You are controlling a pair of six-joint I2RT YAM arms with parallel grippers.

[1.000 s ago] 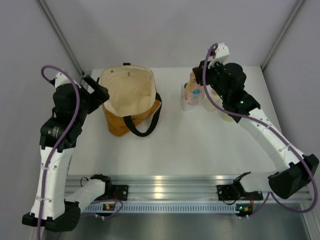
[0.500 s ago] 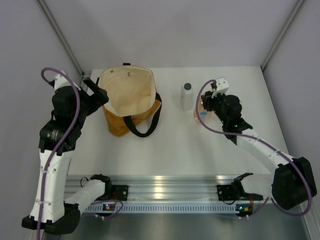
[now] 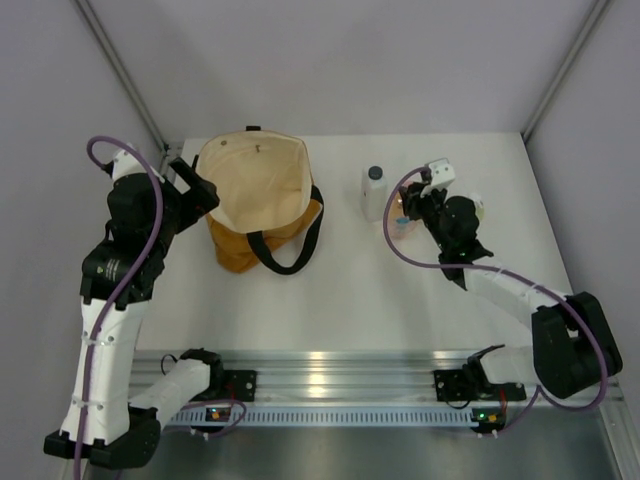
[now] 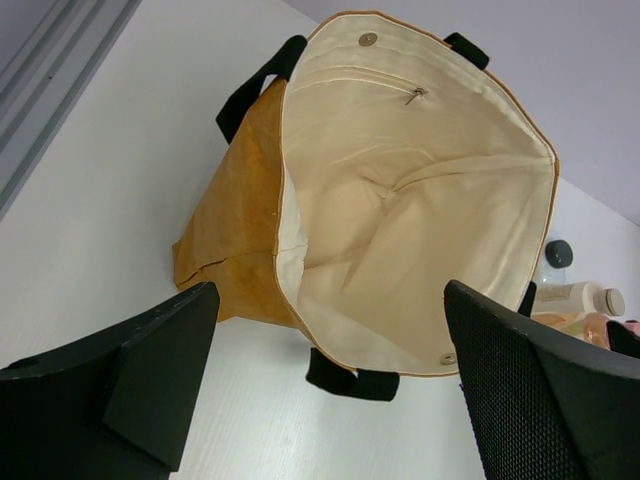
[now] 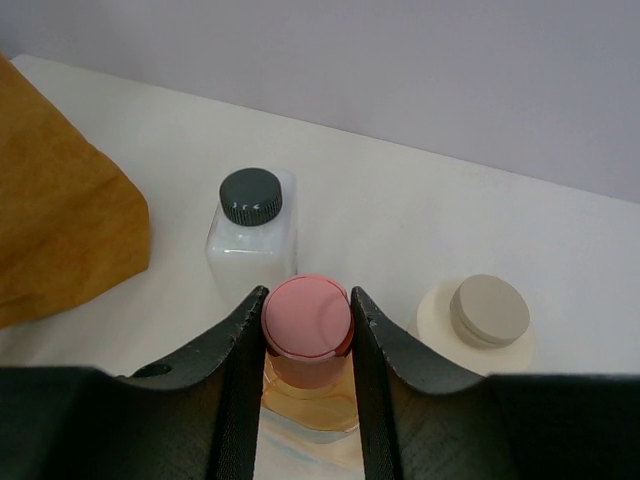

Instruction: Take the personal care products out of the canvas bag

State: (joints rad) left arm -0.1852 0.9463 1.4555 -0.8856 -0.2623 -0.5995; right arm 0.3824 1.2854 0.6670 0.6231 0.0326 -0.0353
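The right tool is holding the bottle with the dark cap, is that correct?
No. The right tool is holding the bottle with the pink cap. The dark-capped bottle stands ungripped nearby, as the right wrist view shows.

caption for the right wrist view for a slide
The right gripper clasps a pink-capped orange-pink plastic bottle, beside a white dark-capped bottle and a round cream bottle.

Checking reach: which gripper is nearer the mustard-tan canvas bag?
Left. The left gripper hovers beside the mustard-tan canvas bag; the right gripper, farther right, grips the pink-capped orange bottle.
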